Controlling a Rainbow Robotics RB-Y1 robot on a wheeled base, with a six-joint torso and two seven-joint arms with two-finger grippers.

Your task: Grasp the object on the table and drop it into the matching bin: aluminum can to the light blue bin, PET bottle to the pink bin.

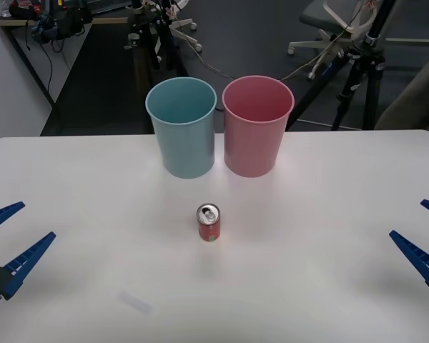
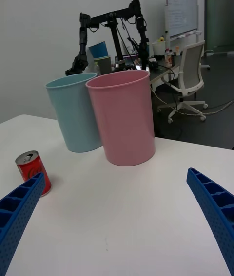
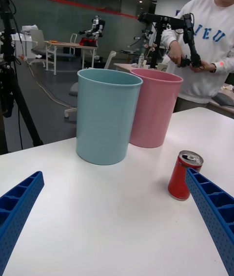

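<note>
- A small red aluminum can (image 1: 208,223) stands upright near the middle of the white table (image 1: 329,214), silver top and pull tab facing up, with bare tabletop on every side of it
- Behind the can, toward the table's far edge, the light blue bin (image 1: 181,128) and the pink bin (image 1: 257,127) stand side by side, rims nearly touching, blue on the robot's left and pink on its right; the can sits in front of the narrow gap between them, clear of both
- The left gripper (image 1: 7,239) waits at the table's left edge, its blue ribbed fingers spread wide and holding nothing; in the left wrist view the can (image 3: 184,174) stands just beyond one finger (image 3: 209,217)
- The right gripper (image 1: 423,234) waits at the right edge, equally wide open and empty, well apart from the can
- Open white surface runs between each gripper and the can, broken only by a faint smudge (image 1: 134,303) near the front left
- Beyond the table lie dark flooring, tripod legs (image 1: 357,86) and an office chair (image 1: 336,28) with a wheeled base
</note>
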